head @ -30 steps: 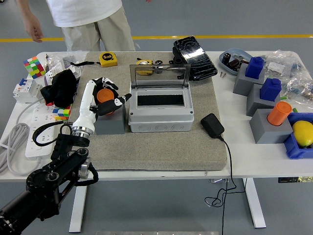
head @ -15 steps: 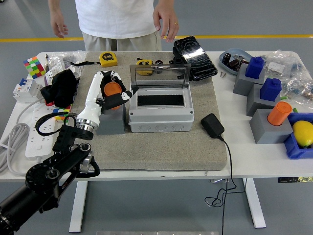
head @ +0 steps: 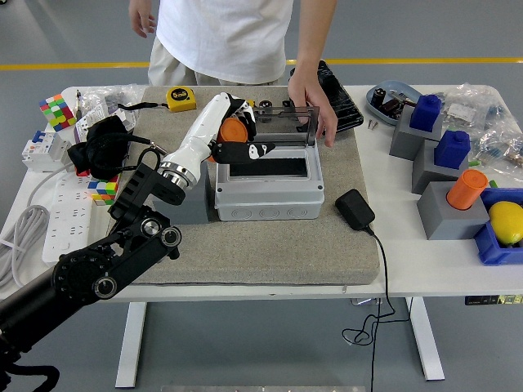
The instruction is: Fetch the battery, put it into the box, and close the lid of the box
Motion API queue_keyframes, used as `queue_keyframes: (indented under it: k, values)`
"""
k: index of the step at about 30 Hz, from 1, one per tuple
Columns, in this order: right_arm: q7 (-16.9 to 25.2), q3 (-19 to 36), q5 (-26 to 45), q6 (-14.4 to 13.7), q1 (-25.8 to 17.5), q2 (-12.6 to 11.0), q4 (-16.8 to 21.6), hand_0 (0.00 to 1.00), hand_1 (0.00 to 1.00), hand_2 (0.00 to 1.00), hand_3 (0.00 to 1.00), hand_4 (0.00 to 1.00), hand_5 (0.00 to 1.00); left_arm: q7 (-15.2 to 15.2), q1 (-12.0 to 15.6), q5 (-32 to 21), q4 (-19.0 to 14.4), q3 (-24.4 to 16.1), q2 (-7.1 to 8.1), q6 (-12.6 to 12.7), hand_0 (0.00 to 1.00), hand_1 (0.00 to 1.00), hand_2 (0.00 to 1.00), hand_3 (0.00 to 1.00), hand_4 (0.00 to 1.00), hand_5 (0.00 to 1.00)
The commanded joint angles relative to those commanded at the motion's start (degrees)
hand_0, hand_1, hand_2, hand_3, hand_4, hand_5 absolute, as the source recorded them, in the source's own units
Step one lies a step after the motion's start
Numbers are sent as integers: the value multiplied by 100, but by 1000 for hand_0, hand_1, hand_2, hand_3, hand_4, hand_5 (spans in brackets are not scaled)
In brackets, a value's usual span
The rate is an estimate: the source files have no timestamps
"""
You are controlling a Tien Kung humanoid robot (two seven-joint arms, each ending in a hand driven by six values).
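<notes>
**Orange battery held at the box's left rim**

At the far left of the white worktop [head: 425,273] lie a white power strip [head: 51,214], a circuit breaker [head: 35,149] and two colour cubes [head: 55,109], with a black cloth bundle [head: 102,147] just beside them. The robot's left arm rises from the lower left corner across the grey felt mat [head: 270,249], passing over a grey block [head: 189,206] that stands just left of the box. Its left hand [head: 235,135] is curled around the orange battery [head: 231,131], fingers wrapped about it so that only part of the orange shows. The battery is off the mat, held over the upper left corner of the grey box [head: 268,181], near the hinge side, not yet inside the dark opening [head: 268,167]. One black-tipped finger reaches out along the opening's far edge.

The box's clear lid [head: 282,124] stands upright at the back. A person in a white shirt stands at the far side; the person's hand [head: 312,98] rests on the lid's right end, fingers pointing down beside its right corner. A yellow tape measure [head: 181,99] lies behind the box to the left, a black glossy case [head: 335,96] behind it to the right.

Right of the box a black power adapter [head: 355,209] sits at the mat's edge, its cable dropping over the near edge. Further right stand grey blocks carrying blue pieces [head: 425,112] and an orange cylinder [head: 467,189], and a blue tray with a yellow lemon [head: 507,222].
</notes>
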Motion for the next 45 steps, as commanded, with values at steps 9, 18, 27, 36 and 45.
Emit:
queue_keyframes:
  k: [9,18,27,36,45]
  values:
    - [-4,-120,47,-2,35,-20,-3,499,626,677,614,994,560,1124,-469,899,508,403,-506,-374,155,124,154,255,974,2]
    - [-5,-231,54,-12,84,-52,3,499,626,677,613,993,562,1538,-898,1042,1051,910,-682,-627,162,126,162,291,979,31]
    - [-4,-289,69,-16,110,-58,10,498,625,677,612,993,560,1569,-1123,1068,1569,1011,-682,-617,168,137,167,312,983,45]
    - [-12,-325,87,-12,95,-73,6,498,625,676,611,992,561,1637,-1374,997,1756,1192,-682,-689,168,139,167,317,984,53]
    - [-6,-309,73,-12,118,-67,15,498,625,676,612,992,559,1678,-1579,931,1746,1286,-682,-745,167,138,166,319,987,60]
